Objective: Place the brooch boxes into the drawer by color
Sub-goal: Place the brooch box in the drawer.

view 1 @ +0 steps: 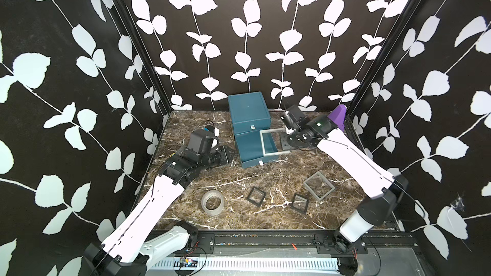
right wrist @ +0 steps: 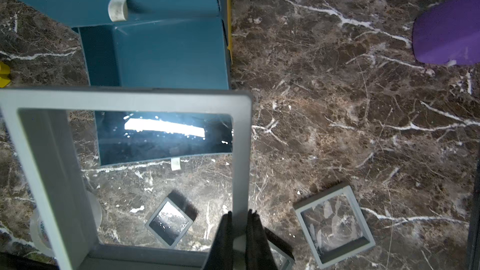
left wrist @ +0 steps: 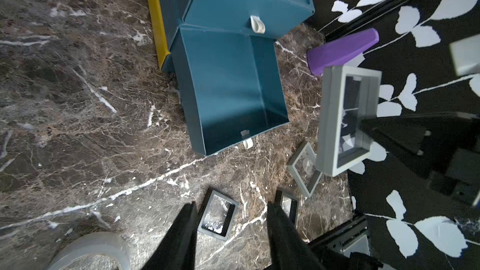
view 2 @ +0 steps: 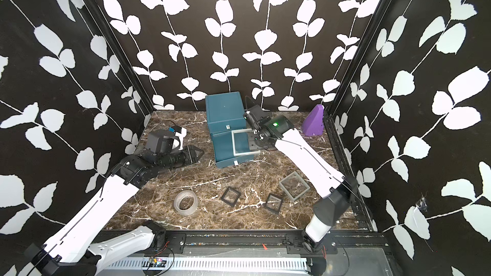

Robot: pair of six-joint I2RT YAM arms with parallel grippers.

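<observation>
Reaching in from the right in both top views, the right pincer [view 1: 284,136] is clenched on the arm-side rim of a grey brooch box [view 1: 269,142], held in the air over the right edge of the drawer's [view 1: 248,114] open tray, while the left pincer [view 1: 230,152] is raised just left of that tray. Left wrist view: the left pincer's jaws stand partly spread and empty above the counter [left wrist: 78,125]. Right wrist view: black fingertips [right wrist: 226,228] pinch the grey frame's rim.

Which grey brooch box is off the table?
The grey box held by the right pincer near the open drawer; the other grey box lies on the table.
</observation>
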